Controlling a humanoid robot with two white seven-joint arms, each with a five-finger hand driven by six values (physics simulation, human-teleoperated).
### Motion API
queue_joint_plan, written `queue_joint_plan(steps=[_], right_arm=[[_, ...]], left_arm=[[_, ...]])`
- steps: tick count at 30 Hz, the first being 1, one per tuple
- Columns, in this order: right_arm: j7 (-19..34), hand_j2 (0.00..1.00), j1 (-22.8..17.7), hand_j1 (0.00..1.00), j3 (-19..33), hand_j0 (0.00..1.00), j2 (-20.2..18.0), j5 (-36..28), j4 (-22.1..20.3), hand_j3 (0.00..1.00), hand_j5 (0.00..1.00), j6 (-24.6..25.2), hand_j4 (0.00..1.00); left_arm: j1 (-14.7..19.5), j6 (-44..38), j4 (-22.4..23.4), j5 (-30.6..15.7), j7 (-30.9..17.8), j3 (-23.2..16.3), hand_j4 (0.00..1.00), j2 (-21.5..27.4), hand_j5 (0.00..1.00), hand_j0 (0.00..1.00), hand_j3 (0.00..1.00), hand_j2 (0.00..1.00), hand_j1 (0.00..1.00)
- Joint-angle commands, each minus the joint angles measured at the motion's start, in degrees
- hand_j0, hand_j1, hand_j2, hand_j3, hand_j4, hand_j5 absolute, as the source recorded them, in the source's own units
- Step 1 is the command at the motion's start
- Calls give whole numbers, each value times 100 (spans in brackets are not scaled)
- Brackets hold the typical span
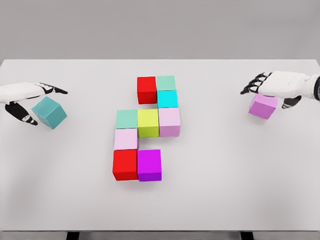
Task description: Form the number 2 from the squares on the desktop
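Several coloured cubes sit joined at the table's middle. A red cube (146,90) and a mint cube (166,83) form the top row, with a cyan cube (167,99) below the mint one. Under that runs a row of a pale violet cube (169,122), a yellow-green cube (148,123) and a second mint cube (127,119). A pale pink cube (125,139) follows, then another red cube (125,165) and a magenta cube (149,165). At far left my left hand (47,107) is open at a tilted teal cube (49,113). At far right my right hand (266,98) is open over a tilted purple cube (263,106).
The white table (225,190) spans the whole view, with its front edge near the bottom of the picture. A grey wall stands behind its far edge.
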State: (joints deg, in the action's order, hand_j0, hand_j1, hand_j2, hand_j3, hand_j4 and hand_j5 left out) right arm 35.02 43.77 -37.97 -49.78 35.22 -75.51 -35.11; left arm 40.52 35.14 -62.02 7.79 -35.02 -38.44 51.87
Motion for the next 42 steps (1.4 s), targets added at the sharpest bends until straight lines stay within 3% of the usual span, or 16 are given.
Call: queue_joint_plan(steps=[1, 28, 42], right_arm=[[-2, 100, 0, 100, -140, 100, 92, 81, 168, 100, 100, 11, 100], [-2, 100, 237, 100, -211, 100, 505, 617, 827, 100, 100, 11, 100], [-2, 100, 237, 100, -263, 100, 645, 846, 968, 100, 100, 11, 100]], left_arm=[[0, -14, 103, 29, 2, 4, 100, -63, 100, 100, 100, 100, 100], [62, -14, 252, 47, 2, -119, 100, -107, 100, 100, 100, 100, 100], [114, -14, 454, 337, 2, -119, 100, -335, 100, 100, 100, 100, 100]])
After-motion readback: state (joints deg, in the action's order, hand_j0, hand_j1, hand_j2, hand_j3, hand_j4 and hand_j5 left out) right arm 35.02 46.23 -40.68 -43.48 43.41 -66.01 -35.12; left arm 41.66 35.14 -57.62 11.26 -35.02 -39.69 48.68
